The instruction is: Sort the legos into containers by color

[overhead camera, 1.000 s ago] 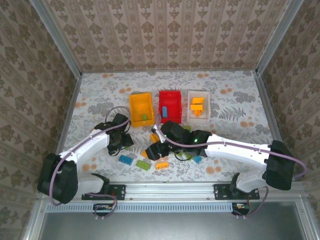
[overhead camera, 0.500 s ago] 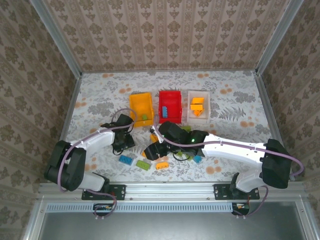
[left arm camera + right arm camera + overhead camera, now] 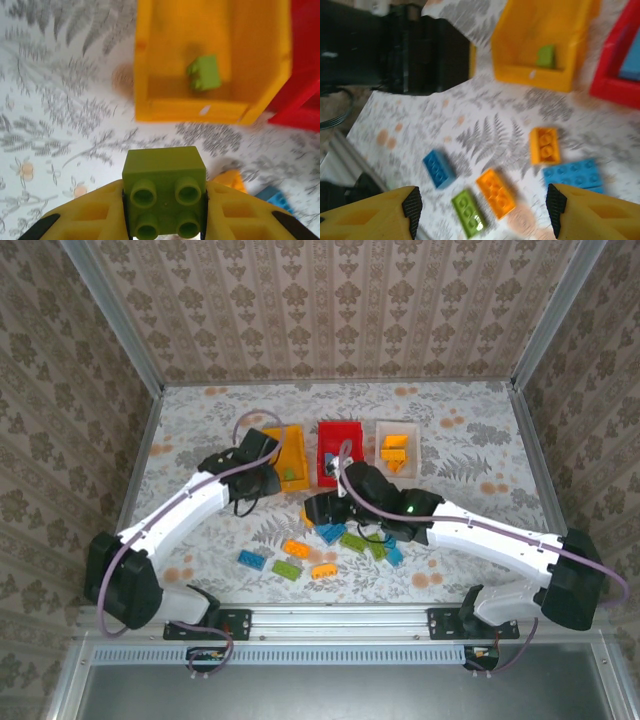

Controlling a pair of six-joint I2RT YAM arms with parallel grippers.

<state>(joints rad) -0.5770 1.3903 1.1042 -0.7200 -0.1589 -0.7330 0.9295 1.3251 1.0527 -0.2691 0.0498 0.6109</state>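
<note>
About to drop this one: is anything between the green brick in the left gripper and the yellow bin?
Nothing visible. The left gripper holds the green brick just short of the yellow bin, with bare tablecloth between. An orange brick lies off to one side.

You see three bins side by side at the far middle of the counter (image 3: 470,465): the left bin (image 3: 293,450), the middle bin (image 3: 345,438) and the right bin (image 3: 402,470). A lone brick (image 3: 204,73) lies in the left bin, and several bricks (image 3: 393,450) lie in the right bin. The left gripper (image 3: 165,215) sits just before the left bin, with a held brick (image 3: 164,175) between its jaws. Loose bricks (image 3: 295,550) lie on the counter before the bins. The right gripper (image 3: 482,207) hangs above them.
</note>
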